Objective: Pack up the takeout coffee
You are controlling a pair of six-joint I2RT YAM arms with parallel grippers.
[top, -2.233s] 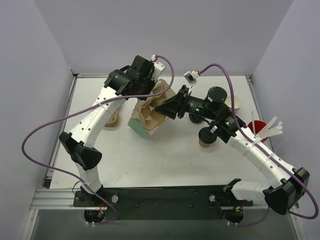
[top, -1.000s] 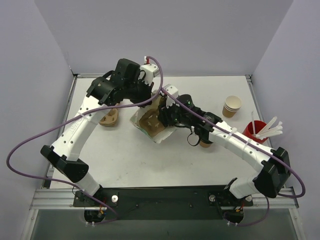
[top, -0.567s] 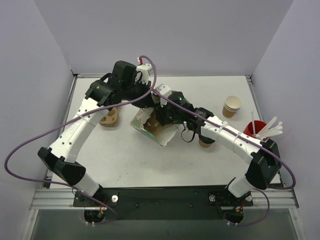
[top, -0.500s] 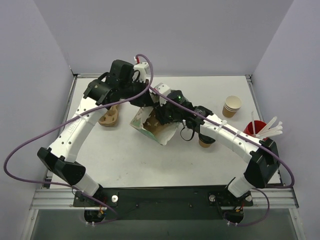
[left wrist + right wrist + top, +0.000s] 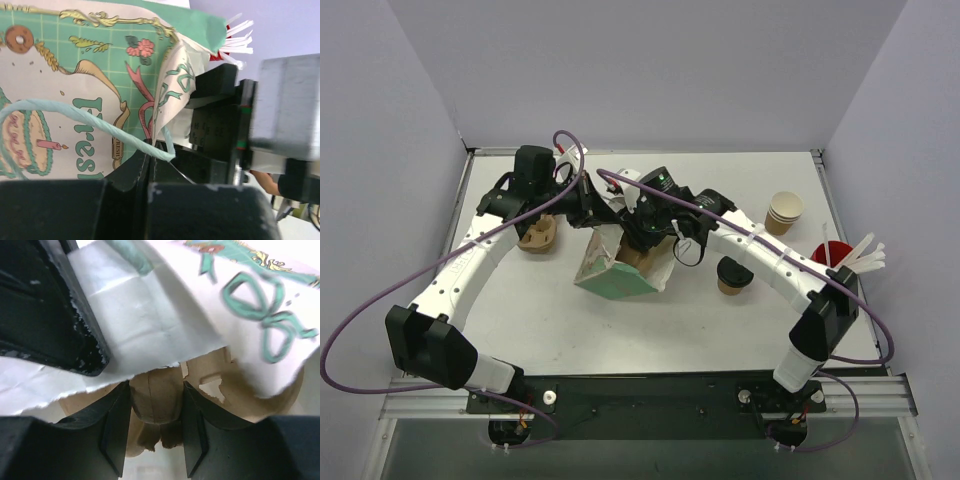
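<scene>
Seating the cup carrier [image 5: 225, 400] inside the paper bag [image 5: 615, 275] is, by judgement, the step that is occupying both arms; the coffee is not yet packed. The next move is calling for the right jaws to let go of the carrier, draw out without dragging the bag, and reach for the lidded cup.

Nearest, at lower centre of the overhead view, the green printed bag is leaning on the table [image 5: 570, 330], its mouth facing the upper right. Level with it, right of centre, the takeout coffee [image 5: 733, 274] is standing upright on the table, black lid on, outside the bag and apart from both grippers.

Just beyond, the right gripper [image 5: 156, 390] is reaching into the bag's mouth, jaws partly closed and clamping a ridge of the tan carrier; no cup is showing in the part of the carrier that is visible. The left gripper [image 5: 150, 165] is pinching fully closed on the bag's top by the pale twine handle [image 5: 75, 117], holding the mouth up.

Farther right, a red cup [image 5: 832, 256] is holding white sticks, and beyond it a stack of paper cups [image 5: 785, 210] is standing nested.
</scene>
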